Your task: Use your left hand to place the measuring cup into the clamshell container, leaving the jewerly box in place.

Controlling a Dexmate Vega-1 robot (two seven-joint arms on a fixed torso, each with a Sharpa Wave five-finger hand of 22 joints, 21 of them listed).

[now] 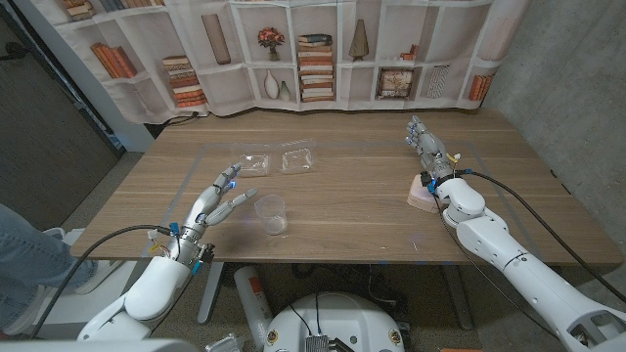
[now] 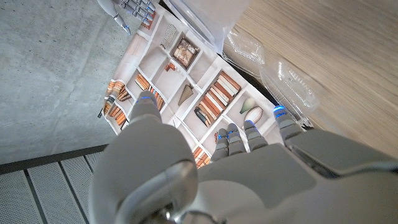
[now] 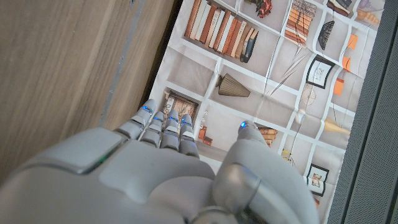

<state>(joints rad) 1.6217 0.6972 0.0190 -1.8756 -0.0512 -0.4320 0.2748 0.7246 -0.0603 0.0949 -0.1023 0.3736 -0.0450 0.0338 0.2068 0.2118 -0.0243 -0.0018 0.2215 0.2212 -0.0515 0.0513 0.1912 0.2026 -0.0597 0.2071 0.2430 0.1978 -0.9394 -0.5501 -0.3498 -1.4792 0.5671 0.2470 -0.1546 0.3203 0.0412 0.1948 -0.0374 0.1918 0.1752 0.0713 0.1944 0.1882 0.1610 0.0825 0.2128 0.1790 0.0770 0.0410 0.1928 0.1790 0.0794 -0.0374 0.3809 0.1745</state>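
On the wooden surface [image 1: 362, 186]: one measuring cup [image 1: 271, 213], one clamshell container [image 1: 279, 161], one jewelry box [image 1: 423, 194]. Cup clear plastic, upright, mouth up, near the front edge, just beside the left hand [image 1: 221, 198], apart from its fingers. Left hand empty, fingers spread and stretched toward the container. Container transparent, lying open in two shallow halves, farther back than the cup. Box pink, at the right hand [image 1: 427, 152], partly hidden behind its wrist. Right hand empty, fingers straight and close together.
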